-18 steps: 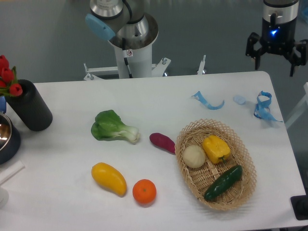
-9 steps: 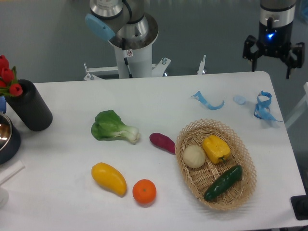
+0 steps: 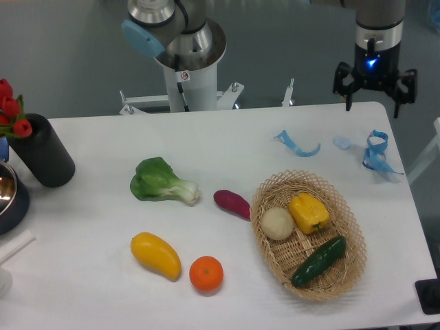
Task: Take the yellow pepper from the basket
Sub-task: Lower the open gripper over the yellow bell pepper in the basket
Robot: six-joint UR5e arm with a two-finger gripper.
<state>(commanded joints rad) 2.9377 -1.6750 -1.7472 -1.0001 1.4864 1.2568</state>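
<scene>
The yellow pepper (image 3: 309, 212) lies in the upper middle of the oval wicker basket (image 3: 348, 213) at the right of the table, beside a pale round onion (image 3: 278, 223) and above a dark green cucumber (image 3: 319, 260). My gripper (image 3: 372, 104) hangs open over the table's far right edge, well above and behind the basket, with nothing between its fingers.
Blue ribbon scraps (image 3: 376, 154) lie behind the basket. Left of the basket are a purple vegetable (image 3: 232, 203), a bok choy (image 3: 162, 181), an orange (image 3: 206, 273) and a yellow mango-like fruit (image 3: 155, 254). A black vase (image 3: 42, 160) and a dark metal bowl (image 3: 11, 196) stand at the left edge.
My gripper has moved left and slightly down along the far edge of the table. Nothing on the table has shifted.
</scene>
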